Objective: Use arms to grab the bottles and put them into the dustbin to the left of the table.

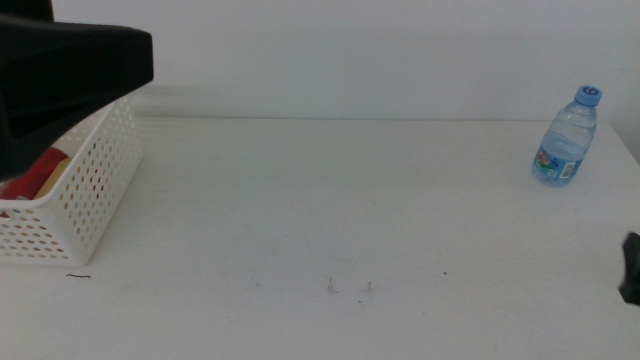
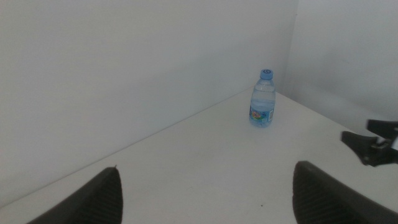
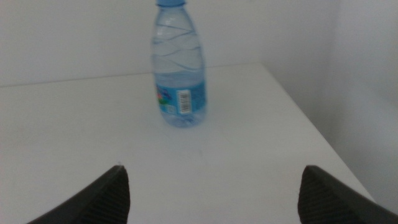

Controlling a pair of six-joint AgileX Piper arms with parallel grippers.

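A small clear water bottle (image 1: pixel 566 140) with a blue cap stands upright at the far right of the table (image 1: pixel 300 210). It shows in the left wrist view as a distant bottle (image 2: pixel 263 99) and fills the right wrist view as a near bottle (image 3: pixel 180 68). My right gripper (image 3: pixel 211 177) is open, a short way in front of it, with nothing between the jaws; only its dark tip (image 1: pixel 630 268) reaches the middle view. My left arm (image 1: pixel 70 60) hangs over the dustbin (image 1: pixel 95 190). Its gripper (image 2: pixel 205 183) is open and empty. Something red (image 1: pixel 35 178) and something yellowish (image 1: pixel 60 170) lie in the dustbin.
The white perforated dustbin stands at the table's left edge. A white wall runs behind the table. Small dark marks (image 1: pixel 345 288) dot the tabletop near the front. The table's right edge lies just beyond the water bottle.
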